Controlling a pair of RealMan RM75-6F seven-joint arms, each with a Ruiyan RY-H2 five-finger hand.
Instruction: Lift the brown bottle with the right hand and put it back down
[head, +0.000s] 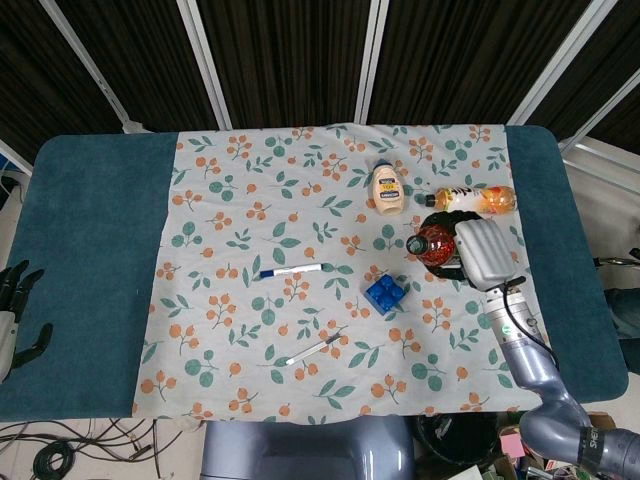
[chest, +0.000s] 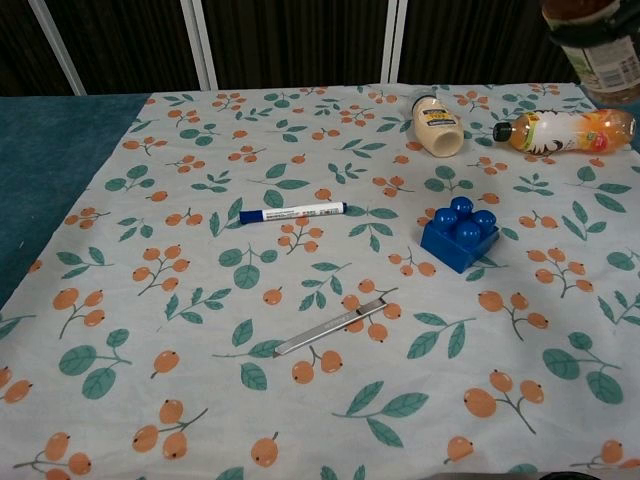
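My right hand (head: 482, 254) grips the brown bottle (head: 435, 246) and holds it in the air above the cloth's right side. In the head view its dark cap points up toward the camera, leaning left. The chest view shows part of the brown bottle (chest: 597, 45) at the top right corner, well above the table, with a dark finger (chest: 585, 36) across it. The rest of the hand is out of that view. At the far left edge of the table my left hand (head: 14, 312) rests with fingers apart and nothing in it.
An orange juice bottle (head: 475, 197) lies on its side just behind the held bottle. A mayonnaise bottle (head: 388, 188) lies to its left. A blue brick (head: 385, 294), a blue marker (head: 291, 270) and a silver pen (head: 313, 350) lie on the floral cloth (head: 250, 200).
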